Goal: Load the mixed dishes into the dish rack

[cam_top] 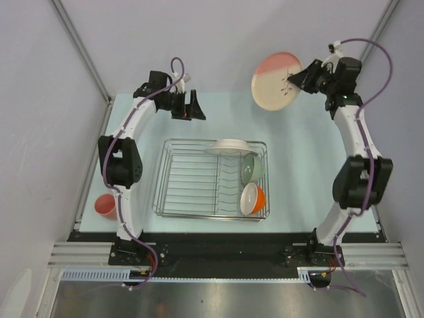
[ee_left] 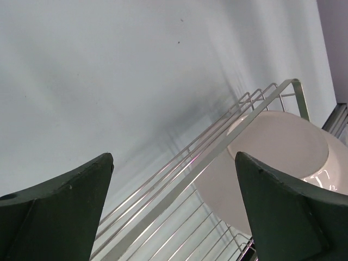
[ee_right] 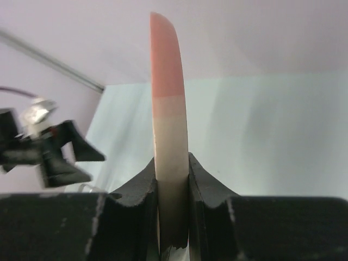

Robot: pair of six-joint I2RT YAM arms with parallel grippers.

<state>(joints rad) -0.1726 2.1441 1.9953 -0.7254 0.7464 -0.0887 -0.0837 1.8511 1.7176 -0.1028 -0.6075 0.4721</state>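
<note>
The right gripper point(ee_right: 173, 179) has its jaws closed narrowly on the rim of the pink-and-cream plate point(cam_top: 276, 81). It holds the plate in the air beyond the far right corner of the dish rack point(cam_top: 212, 180), apart from its wires, face upward and pink half away from the rack. Along the rack's right side sit the white shallow bowl point(cam_top: 230, 147), the sage green bowl point(cam_top: 252, 168) and the orange-outside bowl point(cam_top: 252, 199), while bare tines fill the rack's left and middle. The left gripper point(cam_top: 194, 106) hovers beyond the far left corner, jaws wide and holding nothing.
</note>
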